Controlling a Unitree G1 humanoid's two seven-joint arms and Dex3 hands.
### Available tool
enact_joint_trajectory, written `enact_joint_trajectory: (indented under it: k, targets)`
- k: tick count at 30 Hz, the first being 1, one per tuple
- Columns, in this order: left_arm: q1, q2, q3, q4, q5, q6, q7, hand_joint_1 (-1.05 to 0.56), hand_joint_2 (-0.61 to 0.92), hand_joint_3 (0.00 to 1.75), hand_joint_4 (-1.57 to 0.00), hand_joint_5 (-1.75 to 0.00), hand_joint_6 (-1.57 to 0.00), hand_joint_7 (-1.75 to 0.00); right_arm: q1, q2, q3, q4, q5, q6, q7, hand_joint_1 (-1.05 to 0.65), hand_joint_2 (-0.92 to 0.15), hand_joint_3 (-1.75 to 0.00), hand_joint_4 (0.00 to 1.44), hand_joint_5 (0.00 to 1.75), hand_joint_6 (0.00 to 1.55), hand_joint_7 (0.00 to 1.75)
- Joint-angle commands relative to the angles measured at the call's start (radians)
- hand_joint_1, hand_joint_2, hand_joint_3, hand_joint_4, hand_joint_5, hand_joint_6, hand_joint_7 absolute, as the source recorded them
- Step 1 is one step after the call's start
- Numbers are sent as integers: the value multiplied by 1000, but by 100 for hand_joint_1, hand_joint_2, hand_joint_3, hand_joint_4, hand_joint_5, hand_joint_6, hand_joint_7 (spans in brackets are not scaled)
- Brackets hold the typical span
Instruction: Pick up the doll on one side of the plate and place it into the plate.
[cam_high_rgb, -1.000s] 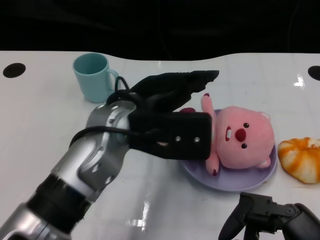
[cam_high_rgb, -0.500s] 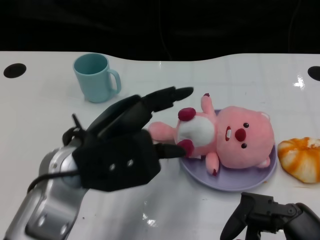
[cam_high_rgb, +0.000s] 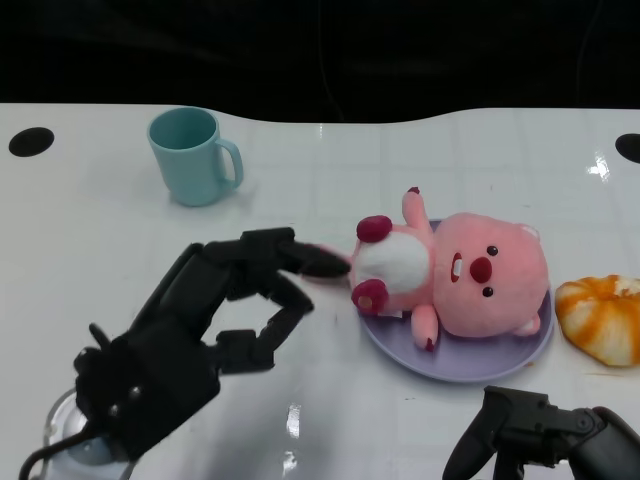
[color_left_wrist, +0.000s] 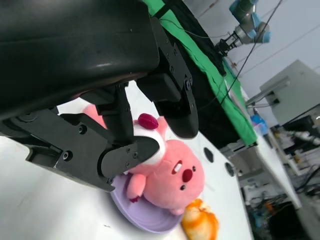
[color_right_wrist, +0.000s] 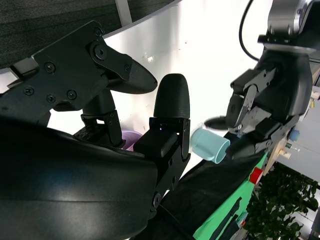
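Hovering over the near-left part of the white table (cam_high_rgb: 90, 250), the left hand (cam_high_rgb: 200, 330) has its fingers (cam_high_rgb: 300, 262) spread apart and grips nothing; its longest fingertip points right and ends just beside the doll's tail, though actual contact cannot be told. Near the right corner of the table, the right hand (cam_high_rgb: 545, 440) shows only partly at the picture's edge, and the right wrist view shows its fingers apart with nothing between them.

Right of the left hand lies the pink doll (cam_high_rgb: 455, 270), on its back with its white belly up and its head toward the right. Its head and body rest on the lilac plate (cam_high_rgb: 470, 362), while its tail sticks out past the plate's left rim. Just right of the plate, apart from it, sits an orange and white bun-like thing (cam_high_rgb: 602, 318). Far left on the table stands a teal mug (cam_high_rgb: 190, 155), upright, its handle turned right, well apart from the plate.
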Motion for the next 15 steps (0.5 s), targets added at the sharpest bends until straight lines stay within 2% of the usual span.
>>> enact_joint_trajectory:
  k: [1, 2, 3, 4, 7, 15]
  targets:
    - [45, -13, 27, -76, -78, 110, -6, -3, 47, 128, -84, -139, -83, -109, 2, -9, -5, -5, 5, -12, 2, -7, -55, -105, 68, 160, 64, 120]
    - [62, -25, 35, -114, -114, 174, -2, -4, 48, 128, -85, -142, -83, -112, 2, -9, -4, -4, 4, -13, 2, -7, -55, -104, 68, 160, 64, 120]
    - [72, -32, 40, -141, -137, 217, 3, -6, 46, 133, -85, -159, -80, -131, 2, -8, -4, -4, 3, -14, 2, -7, -55, -104, 68, 160, 64, 120]
    - [78, -35, 43, -161, -152, 250, 7, -7, 45, 135, -85, -165, -78, -139, 2, -8, -4, -3, 3, -15, 2, -7, -55, -104, 68, 161, 64, 120]
    - [120, -33, 64, -267, -235, 434, 7, -13, 43, 141, -88, -173, -73, -160, 0, -6, -3, -6, 6, -8, 3, -7, -55, -104, 68, 161, 64, 120]
    - [201, -31, 119, -407, -399, 694, 16, -12, 39, 143, -91, -175, -70, -170, -5, -7, -8, -1, 10, -2, 6, -8, -55, -105, 67, 161, 64, 121]
